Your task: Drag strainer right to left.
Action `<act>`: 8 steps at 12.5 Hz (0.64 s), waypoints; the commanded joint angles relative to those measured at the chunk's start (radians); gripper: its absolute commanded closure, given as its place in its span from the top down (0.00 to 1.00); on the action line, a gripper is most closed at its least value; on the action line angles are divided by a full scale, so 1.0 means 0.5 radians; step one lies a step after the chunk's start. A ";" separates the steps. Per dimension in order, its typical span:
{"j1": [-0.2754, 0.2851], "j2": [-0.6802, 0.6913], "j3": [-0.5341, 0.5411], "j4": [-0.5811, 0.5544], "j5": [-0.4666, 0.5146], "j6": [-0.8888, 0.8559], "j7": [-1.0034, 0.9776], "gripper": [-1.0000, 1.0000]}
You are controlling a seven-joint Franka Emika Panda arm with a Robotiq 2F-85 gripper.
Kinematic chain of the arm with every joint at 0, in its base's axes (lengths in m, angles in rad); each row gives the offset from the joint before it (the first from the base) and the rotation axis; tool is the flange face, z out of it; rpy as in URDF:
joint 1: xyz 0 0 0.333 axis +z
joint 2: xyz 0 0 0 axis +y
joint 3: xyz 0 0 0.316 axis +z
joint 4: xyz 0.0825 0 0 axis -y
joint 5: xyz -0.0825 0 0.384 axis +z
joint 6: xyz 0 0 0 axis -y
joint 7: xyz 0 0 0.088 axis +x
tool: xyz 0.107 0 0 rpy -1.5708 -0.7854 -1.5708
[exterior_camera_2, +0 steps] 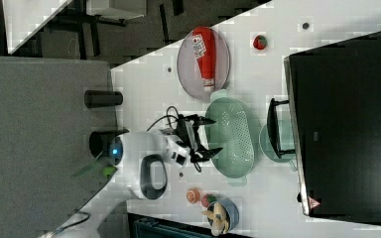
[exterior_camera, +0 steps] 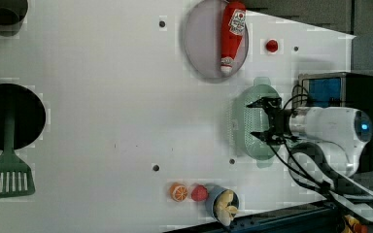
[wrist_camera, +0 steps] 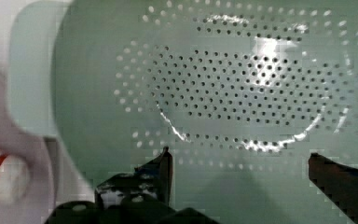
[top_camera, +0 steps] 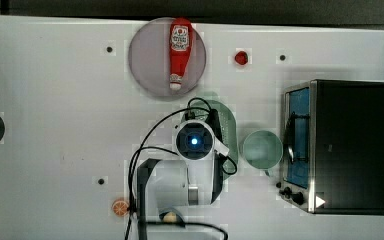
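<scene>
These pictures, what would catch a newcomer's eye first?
Probably the red ketchup bottle lying on the round grey plate near the table's far edge in the top view. Next, the arm's gripper poised with fingers open over the pale green strainer, which sits beside the black toaster oven.
</scene>
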 commanded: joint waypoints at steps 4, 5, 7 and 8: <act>0.062 0.207 0.039 -0.028 -0.008 0.205 0.356 1.00; 0.074 0.221 0.042 -0.027 -0.008 0.205 0.356 1.00; 0.110 0.242 0.043 -0.024 -0.008 0.205 0.356 1.00; 0.134 0.250 0.045 -0.019 -0.008 0.204 0.356 1.00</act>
